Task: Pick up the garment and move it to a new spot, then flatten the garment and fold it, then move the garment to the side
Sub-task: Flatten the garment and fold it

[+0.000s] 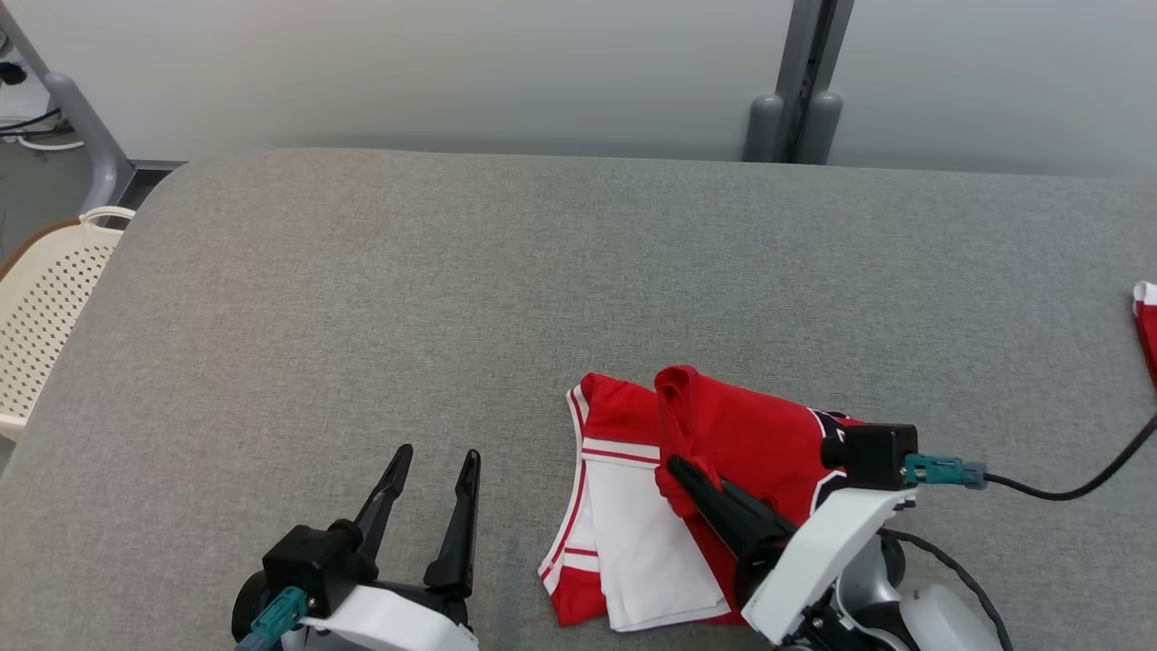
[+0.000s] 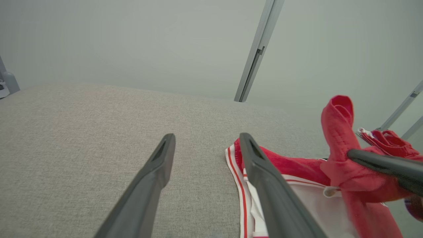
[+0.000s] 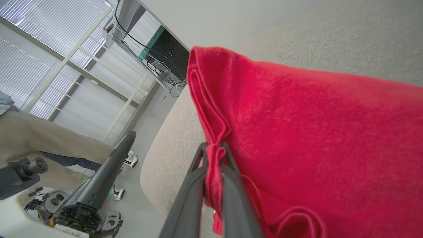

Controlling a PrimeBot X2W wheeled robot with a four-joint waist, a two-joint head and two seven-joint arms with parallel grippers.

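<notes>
- I am seeing the red-and-white jersey garment [image 1: 750, 434] lying partly folded on the grey fabric-covered counter [image 1: 452, 289], near its front edge and right of centre.
- The right gripper [image 1: 676, 467] is pinching a red fold of it. In the right wrist view its fingers [image 3: 231, 185] are gripping the bunched cloth narrowly, and that fold is standing raised above the rest.
- The left gripper [image 1: 437, 454] is hovering just left of the garment, with its fingers spread fairly wide and holding nothing.
- A cream perforated plastic basket [image 1: 45, 307] is sitting beyond the counter's left edge.
- A second red cloth [image 1: 1146, 330] is lying at the far right edge.
</notes>
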